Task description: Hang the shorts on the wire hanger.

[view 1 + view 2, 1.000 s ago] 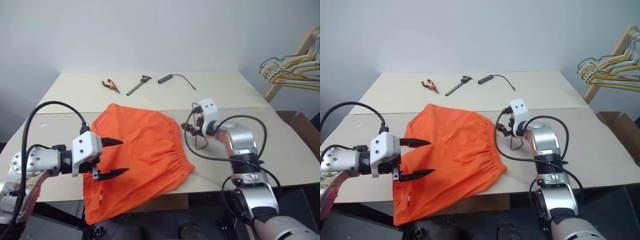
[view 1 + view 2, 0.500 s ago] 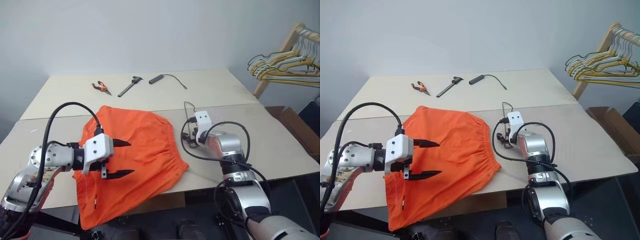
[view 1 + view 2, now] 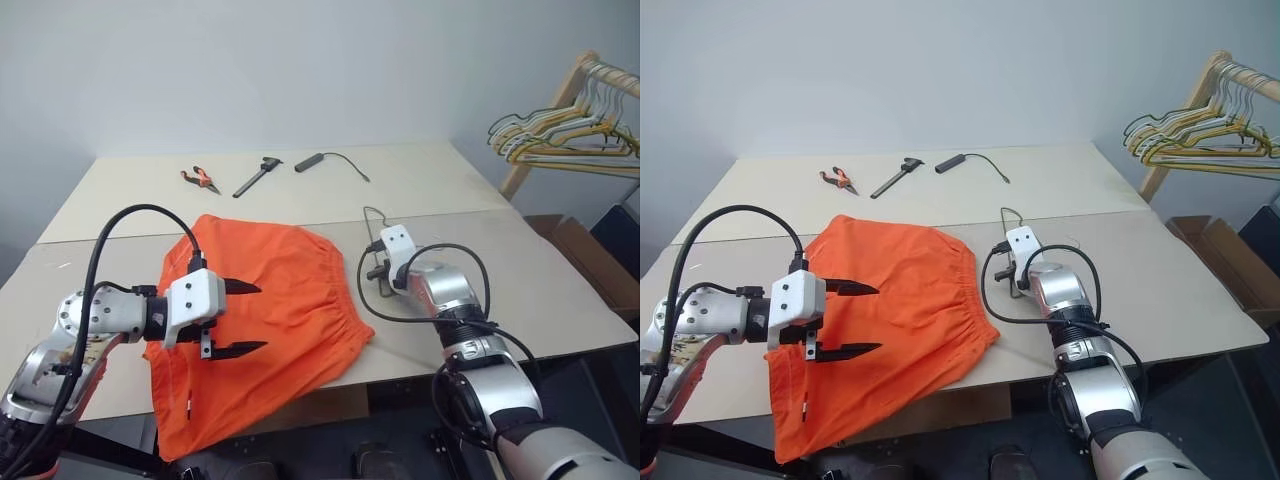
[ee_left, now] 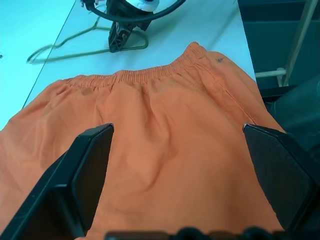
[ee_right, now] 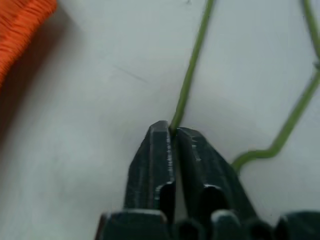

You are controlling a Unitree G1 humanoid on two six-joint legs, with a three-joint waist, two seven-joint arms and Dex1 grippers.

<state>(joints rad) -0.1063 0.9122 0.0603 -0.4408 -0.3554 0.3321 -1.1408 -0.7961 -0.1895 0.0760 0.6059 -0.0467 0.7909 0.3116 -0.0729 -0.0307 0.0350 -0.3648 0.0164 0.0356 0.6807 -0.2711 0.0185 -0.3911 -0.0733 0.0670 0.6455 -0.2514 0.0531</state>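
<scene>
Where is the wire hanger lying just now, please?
The wire hanger lies on the table, right of the shorts, pinched by the right end effector.

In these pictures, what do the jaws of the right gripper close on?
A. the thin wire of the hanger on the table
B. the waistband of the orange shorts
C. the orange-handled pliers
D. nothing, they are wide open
A: in the right wrist view the right gripper has its jaws pinched shut on the wire hanger, which lies on the table beside the shorts.
</scene>
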